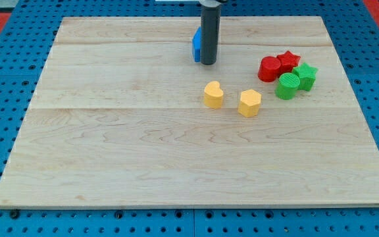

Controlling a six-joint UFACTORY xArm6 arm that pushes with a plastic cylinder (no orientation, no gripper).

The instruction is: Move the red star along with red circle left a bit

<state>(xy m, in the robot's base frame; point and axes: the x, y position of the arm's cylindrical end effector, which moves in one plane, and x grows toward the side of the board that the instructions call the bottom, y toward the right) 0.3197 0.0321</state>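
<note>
The red star and the red circle sit touching each other at the view's upper right of the wooden board, the circle on the star's left. My tip is down on the board near the top centre, well to the left of the red circle. It stands just right of a blue block, which the rod partly hides.
A green star and a green circle touch the red pair on their lower right. A yellow heart and a yellow hexagon lie near the board's centre, below my tip.
</note>
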